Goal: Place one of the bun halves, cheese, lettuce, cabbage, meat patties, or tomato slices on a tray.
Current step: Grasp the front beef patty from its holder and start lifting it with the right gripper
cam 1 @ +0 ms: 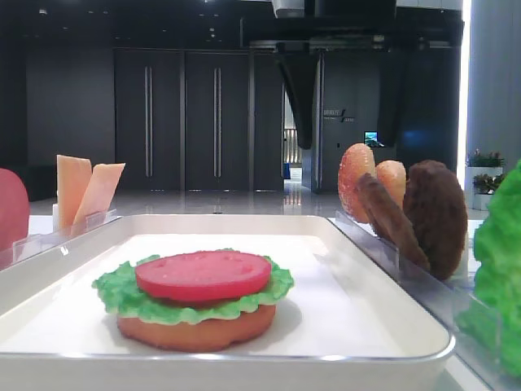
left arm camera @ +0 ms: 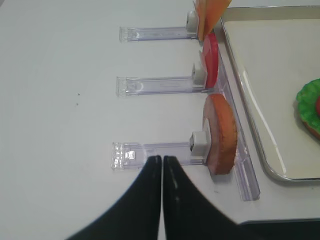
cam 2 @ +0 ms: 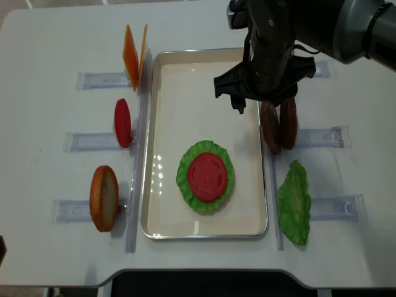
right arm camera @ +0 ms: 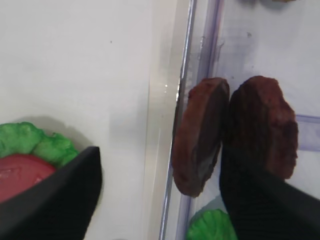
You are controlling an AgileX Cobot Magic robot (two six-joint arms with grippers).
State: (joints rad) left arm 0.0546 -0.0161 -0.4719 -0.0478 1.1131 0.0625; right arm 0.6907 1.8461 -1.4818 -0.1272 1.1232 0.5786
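Patty pick-up step. Right hand (right arm camera: pixel 160 195) spread wide above meat patties (cam 2: pixel 279 125), upright in holder beside tray (cam 2: pixel 162 124). Left hand (left arm camera: pixel 162 165) clenched, empty. Next: lower, straddle one patty only, pinch.

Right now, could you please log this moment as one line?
right hand: open above meat patties | left hand: shut, idle | tray: bun base, lettuce, tomato slice stacked

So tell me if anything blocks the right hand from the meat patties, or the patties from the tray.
Nothing visible does. The right hand hangs open above the two meat patties, which stand on edge in a clear holder just outside the tray. Only the holder's clear wall and the tray's low rim lie between the patties and the stack.
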